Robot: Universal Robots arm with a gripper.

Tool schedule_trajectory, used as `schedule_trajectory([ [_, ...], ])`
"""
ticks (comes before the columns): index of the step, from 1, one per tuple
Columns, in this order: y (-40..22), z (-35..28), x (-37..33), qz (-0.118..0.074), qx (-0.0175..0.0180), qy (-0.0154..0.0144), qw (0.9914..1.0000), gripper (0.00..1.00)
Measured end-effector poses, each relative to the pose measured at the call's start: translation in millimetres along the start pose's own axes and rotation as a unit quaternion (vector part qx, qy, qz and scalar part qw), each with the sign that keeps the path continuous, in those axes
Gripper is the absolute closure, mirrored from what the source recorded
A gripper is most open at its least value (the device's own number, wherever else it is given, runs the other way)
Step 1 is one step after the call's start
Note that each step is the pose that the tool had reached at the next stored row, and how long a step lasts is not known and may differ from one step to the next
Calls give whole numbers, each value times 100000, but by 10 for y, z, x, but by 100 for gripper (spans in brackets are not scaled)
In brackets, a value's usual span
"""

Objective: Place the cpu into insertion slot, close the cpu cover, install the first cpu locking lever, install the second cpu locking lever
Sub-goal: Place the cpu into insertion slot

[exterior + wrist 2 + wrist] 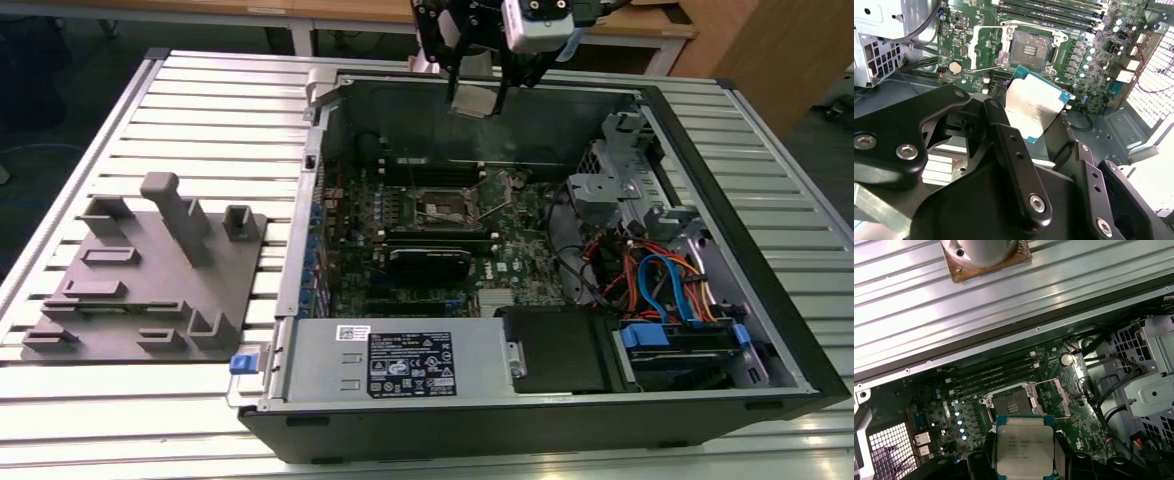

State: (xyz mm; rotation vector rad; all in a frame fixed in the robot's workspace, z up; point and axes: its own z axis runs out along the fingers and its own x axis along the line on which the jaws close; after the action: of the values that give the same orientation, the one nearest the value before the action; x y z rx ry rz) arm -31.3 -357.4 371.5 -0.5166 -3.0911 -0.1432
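Claw (477, 93) grips the cpu (1034, 107) by two opposite edges, holding it in the air above the open computer case (561, 428) on the slatted desk (200, 110). Below, the insertion slot (1029, 50) on the green motherboard (1099, 95) lies bare, and the cpu cover (985, 47) is swung open beside it.

I can read no text. Faint print crosses the cpu (1025, 444) top in the first wrist view; a black label (410, 365) sits on the power supply (318, 368), six o'clock in the exterior view.
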Motion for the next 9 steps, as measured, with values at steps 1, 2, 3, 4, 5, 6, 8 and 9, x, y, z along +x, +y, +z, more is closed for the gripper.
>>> schedule_trajectory([
  [1, 0, 0, 0, 29, -1, -3, 100000, 46],
  [2, 0, 0, 0, 56, -3, -5, 100000, 46],
  [3, 0, 0, 0, 85, -2, -6, 100000, 46],
  [4, 0, 0, 0, 118, -3, -11, 100000, 46],
  [5, 0, 0, 0, 155, -4, -13, 100000, 46],
  [6, 0, 0, 0, 202, -6, -18, 100000, 46],
  [8, 0, 1, 1, 378, -10, -34, 99999, 46],
  [9, 0, 1, 1, 517, -10, -44, 99999, 46],
])
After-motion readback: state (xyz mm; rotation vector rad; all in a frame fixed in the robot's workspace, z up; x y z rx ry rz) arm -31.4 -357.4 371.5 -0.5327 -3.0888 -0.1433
